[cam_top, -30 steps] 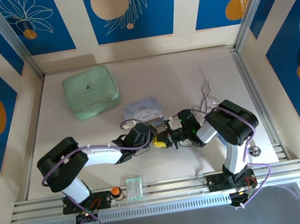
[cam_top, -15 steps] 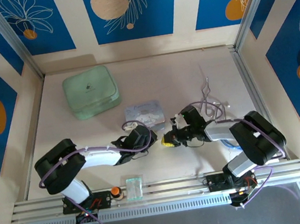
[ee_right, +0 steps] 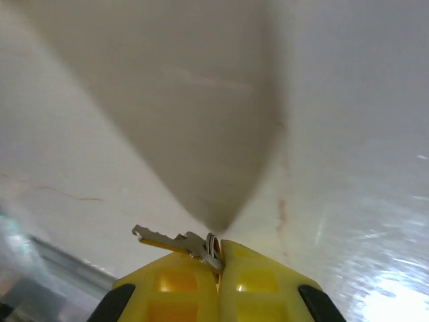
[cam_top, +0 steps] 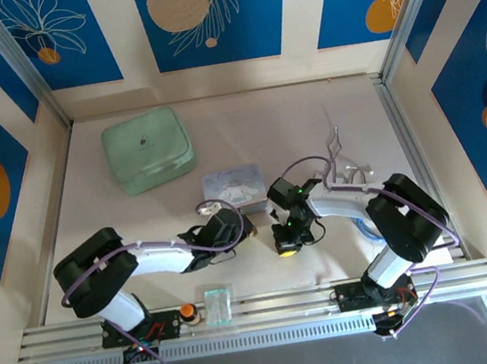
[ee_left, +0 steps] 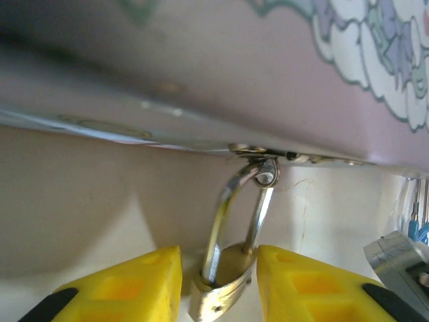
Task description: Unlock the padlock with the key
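Note:
The padlock (ee_left: 231, 272), brass body with a thin silver shackle, hangs from the clasp of the pale blue cartoon tin (ee_left: 375, 47). My left gripper (ee_left: 220, 268) is open, one yellow finger on each side of the lock body with a narrow gap at each. In the top view the left gripper (cam_top: 234, 226) sits at the tin's (cam_top: 233, 186) near edge. My right gripper (ee_right: 218, 251) is shut on the key (ee_right: 167, 239), whose toothed blade sticks out to the left of the fingertips. Seen from above, the right gripper (cam_top: 285, 246) points at the near edge, right of the left one.
A pale green lidded box (cam_top: 147, 148) stands at the back left. A bent wire piece (cam_top: 336, 147) lies at the right near the wall. A small clear box (cam_top: 216, 302) and an orange knob (cam_top: 187, 311) sit on the front rail.
The right gripper, key in it, pulled back from the left gripper and turned toward the near edge. The left jaws opened off the padlock.

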You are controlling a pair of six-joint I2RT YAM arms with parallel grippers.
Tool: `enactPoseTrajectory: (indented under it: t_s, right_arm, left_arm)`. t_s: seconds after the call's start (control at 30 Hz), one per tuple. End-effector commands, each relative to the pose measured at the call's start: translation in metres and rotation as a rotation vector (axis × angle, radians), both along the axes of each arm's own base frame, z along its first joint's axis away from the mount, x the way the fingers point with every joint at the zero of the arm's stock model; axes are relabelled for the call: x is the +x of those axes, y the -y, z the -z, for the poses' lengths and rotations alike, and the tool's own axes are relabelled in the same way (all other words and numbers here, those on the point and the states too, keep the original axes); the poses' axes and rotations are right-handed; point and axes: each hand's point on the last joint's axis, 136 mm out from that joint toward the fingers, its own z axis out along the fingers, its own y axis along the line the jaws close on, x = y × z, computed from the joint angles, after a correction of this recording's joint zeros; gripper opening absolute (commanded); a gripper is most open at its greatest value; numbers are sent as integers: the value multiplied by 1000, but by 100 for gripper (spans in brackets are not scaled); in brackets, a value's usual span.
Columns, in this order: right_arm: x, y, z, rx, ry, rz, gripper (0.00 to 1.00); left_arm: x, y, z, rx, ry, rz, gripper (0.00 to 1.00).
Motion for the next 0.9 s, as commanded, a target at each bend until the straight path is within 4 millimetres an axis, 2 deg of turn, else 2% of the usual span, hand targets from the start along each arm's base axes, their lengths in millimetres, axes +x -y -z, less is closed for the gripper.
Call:
enactPoseTrajectory:
  t_s: [0.0,0.13,0.27,0.47,0.57,0.7,0.87]
  right_arm:
    - [-2,9,0,-99,-4,-26,10]
    - [0,16,0,-172,9,-35,30]
    - [5,14,-12,-137,53,-11,48]
    - [15,16,-28,-100,142,59,49]
    - [13,11,-30,-52,131,106,48]
    - [6,-2,-24,-36,107,140,52]
    - [12,-12,-11,-46,120,153,58]
  left_arm:
    - [0,-1,-10,-28,37,-2,37]
    - [0,-2,-15,-51,47,-5,38]
    - [0,-2,-19,-52,58,0,39]
    - [1,0,-28,-53,76,9,41]
    - [2,-1,-34,-39,87,15,41]
    - [2,-2,-41,-35,99,19,42]
    - [2,-6,-44,-16,105,20,42]
